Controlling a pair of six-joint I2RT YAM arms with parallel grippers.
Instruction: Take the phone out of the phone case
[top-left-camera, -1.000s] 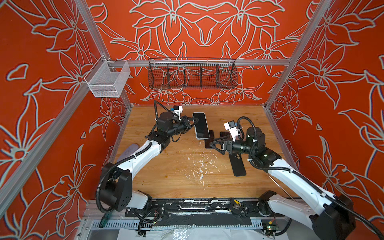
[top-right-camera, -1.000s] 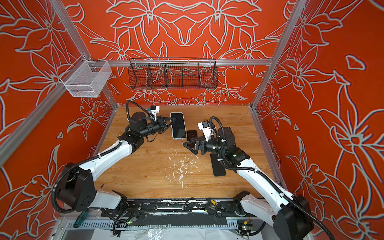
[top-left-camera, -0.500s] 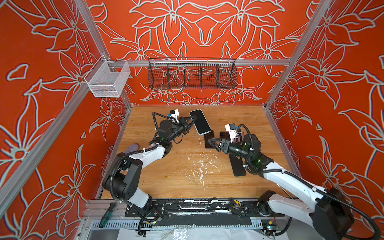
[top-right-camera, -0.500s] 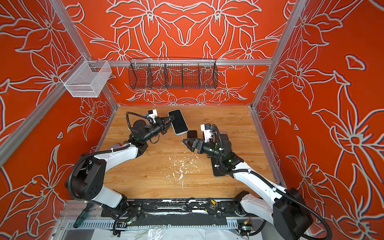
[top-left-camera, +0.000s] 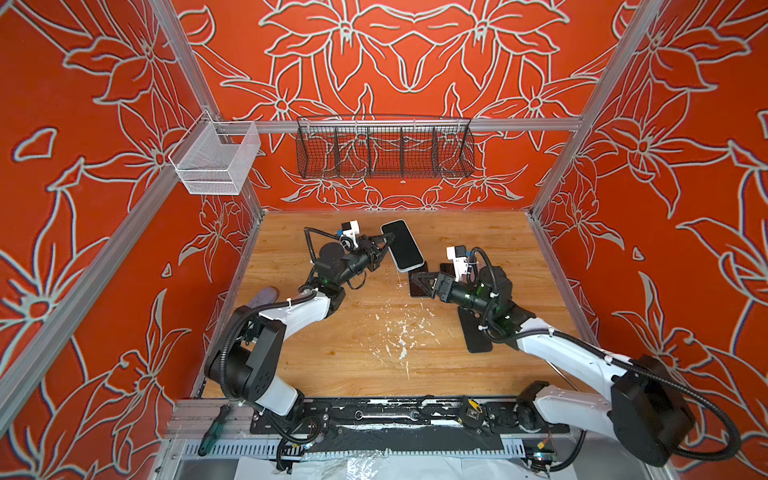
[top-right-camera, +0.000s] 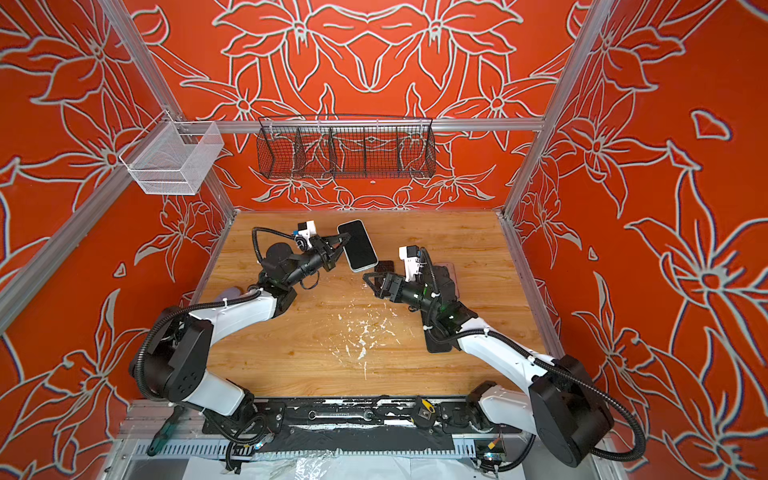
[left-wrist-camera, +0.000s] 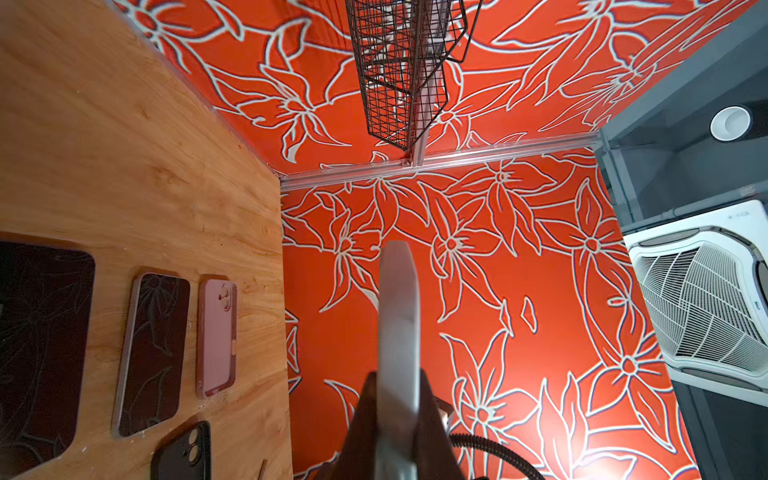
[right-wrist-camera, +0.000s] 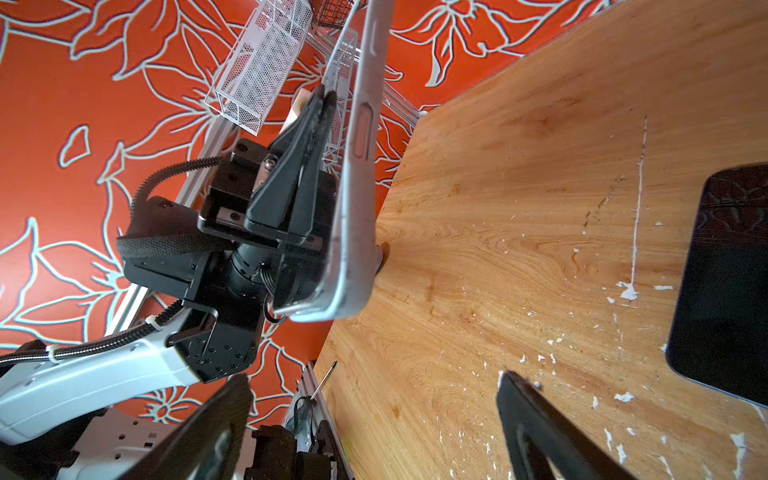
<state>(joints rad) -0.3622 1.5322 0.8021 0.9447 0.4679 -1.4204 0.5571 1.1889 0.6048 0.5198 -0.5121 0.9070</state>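
Grey phone case, with the phone inside it, is held up off the bench, pinched tight on one long side by the left fingers. In both top views it runs long from 11 o'clock to 5 o'clock. The right fingers are spread wide and hold nothing, and they wait just past its 5 o'clock end, so I think the right arm is nearest to grab there.
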